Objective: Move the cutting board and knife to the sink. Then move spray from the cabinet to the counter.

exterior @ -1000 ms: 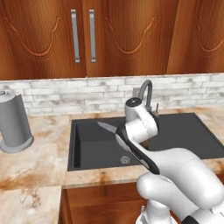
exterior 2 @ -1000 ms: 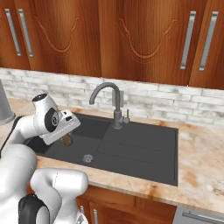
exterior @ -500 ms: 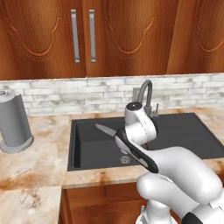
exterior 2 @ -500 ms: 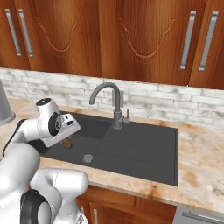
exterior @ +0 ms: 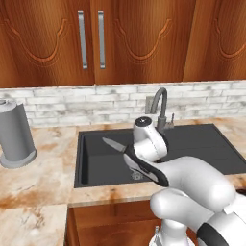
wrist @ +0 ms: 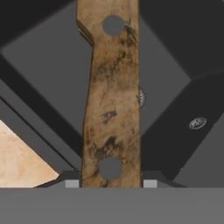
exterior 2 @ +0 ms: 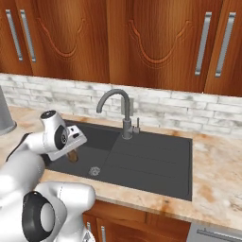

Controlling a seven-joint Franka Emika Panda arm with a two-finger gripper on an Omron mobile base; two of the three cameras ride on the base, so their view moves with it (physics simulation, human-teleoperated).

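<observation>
Change: knife (exterior: 113, 144) and hand (wrist: 111, 183) sit slightly lower over the sink (exterior 2: 156, 163) than a second ago;
Hand: fingers clamped on the knife's wooden handle;
Knife: blade pointing left, above the basin, beside the faucet (exterior: 159, 103).

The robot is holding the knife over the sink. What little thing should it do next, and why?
Probably lower the knife a bit further into the sink, then let go. The gripper is clamped on the wooden handle, and the blade hangs in the air above the dark basin, not resting on anything. Dropping it from there could make it bounce, so easing down first seems safer.
</observation>
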